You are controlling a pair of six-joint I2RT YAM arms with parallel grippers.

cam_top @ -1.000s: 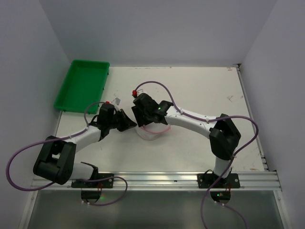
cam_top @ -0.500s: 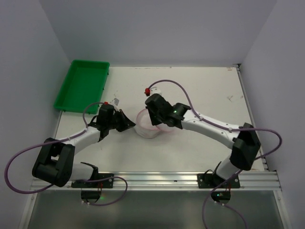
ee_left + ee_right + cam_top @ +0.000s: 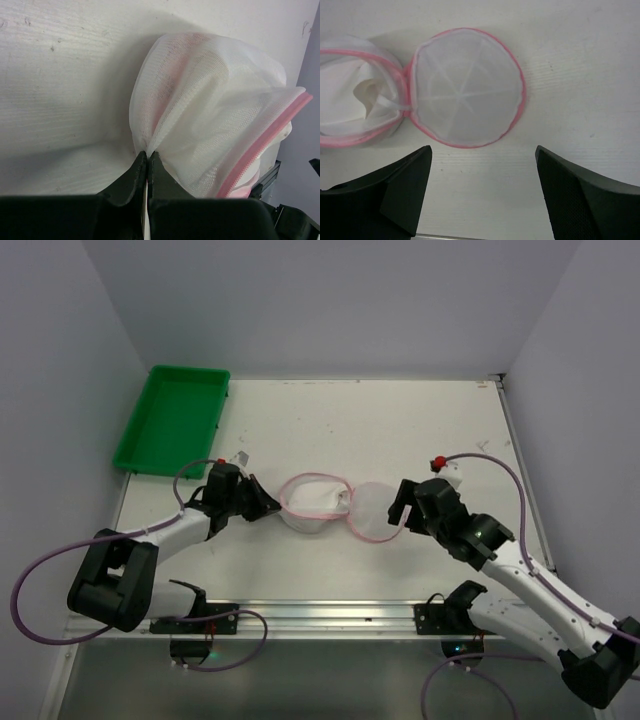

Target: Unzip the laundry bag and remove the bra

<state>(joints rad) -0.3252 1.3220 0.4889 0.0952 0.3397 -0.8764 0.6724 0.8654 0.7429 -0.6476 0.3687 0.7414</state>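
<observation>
The laundry bag [image 3: 312,505], white mesh with pink zip trim, lies unzipped in the middle of the table. Its round lid [image 3: 375,512] is flipped open flat to the right, joined at a hinge. White fabric, likely the bra [image 3: 362,97], shows inside the open body in the right wrist view. My left gripper [image 3: 268,508] is shut on the bag's mesh wall at its left side, pinching a fold [image 3: 148,152]. My right gripper [image 3: 404,512] is open and empty, just right of the lid [image 3: 467,87], not touching it.
A green tray [image 3: 172,418] sits at the back left corner. The table [image 3: 400,430] has walls on three sides. A metal rail [image 3: 330,618] runs along the near edge by the arm bases.
My right gripper has pulled away from the bag to the right and opened. The bag's lid has swung open and now lies flat beside the body. The left gripper kept its hold.
</observation>
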